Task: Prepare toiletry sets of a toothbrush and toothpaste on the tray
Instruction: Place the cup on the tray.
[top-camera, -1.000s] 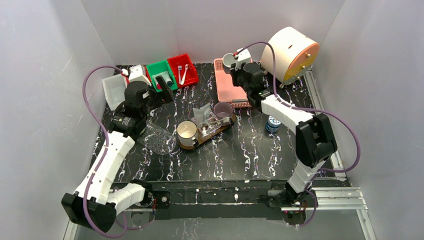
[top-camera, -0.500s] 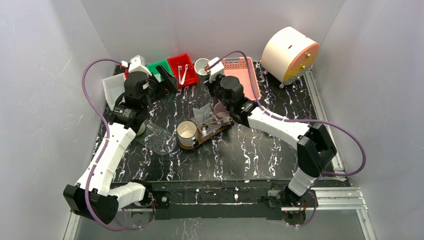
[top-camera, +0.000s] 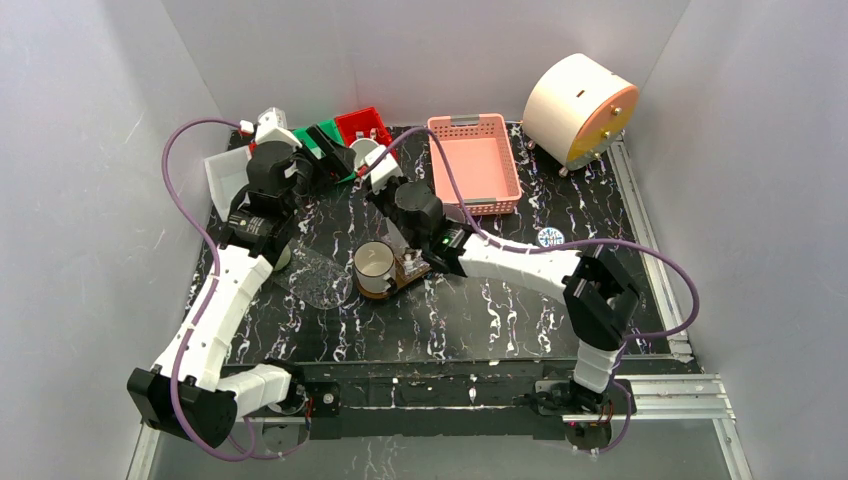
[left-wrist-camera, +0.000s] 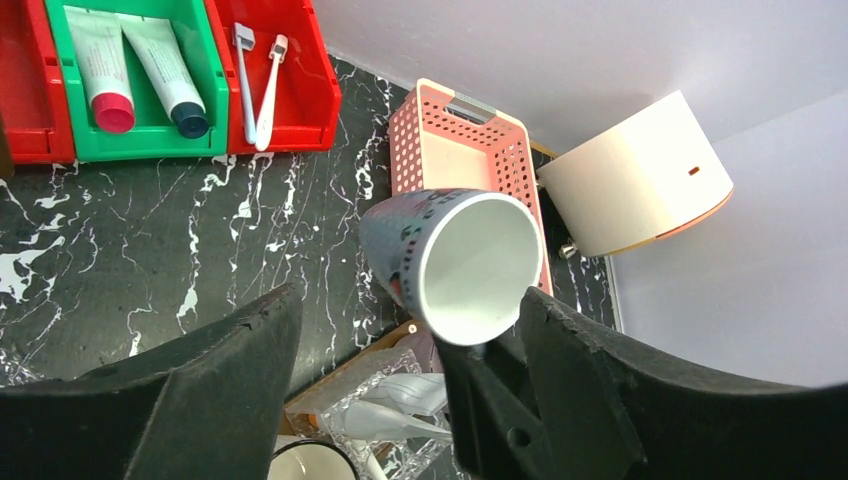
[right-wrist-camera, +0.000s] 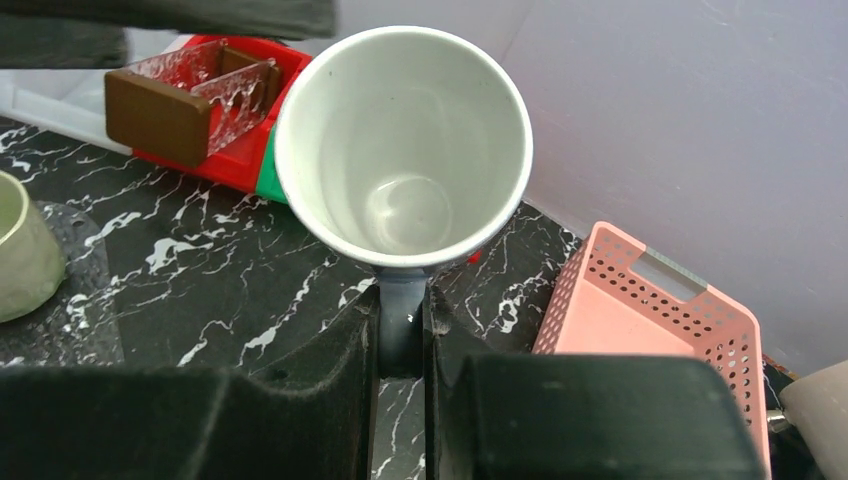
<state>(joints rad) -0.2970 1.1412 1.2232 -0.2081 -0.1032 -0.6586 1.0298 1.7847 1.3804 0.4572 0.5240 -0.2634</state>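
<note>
Right wrist view: the right gripper (right-wrist-camera: 400, 335) is clamped on the handle of a white-lined grey ceramic mug (right-wrist-camera: 400, 150), held above the table near the far red plastic bin (right-wrist-camera: 200, 165). The left gripper (left-wrist-camera: 408, 305) has its jaws apart, gripping nothing. The oblong dark-brown wooden tray (top-camera: 412, 270) lies at table centre.

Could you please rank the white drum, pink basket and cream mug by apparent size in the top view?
1. The white drum and pink basket: nearly alike, the drum perhaps slightly larger.
2. The cream mug: clearly smallest.
</note>
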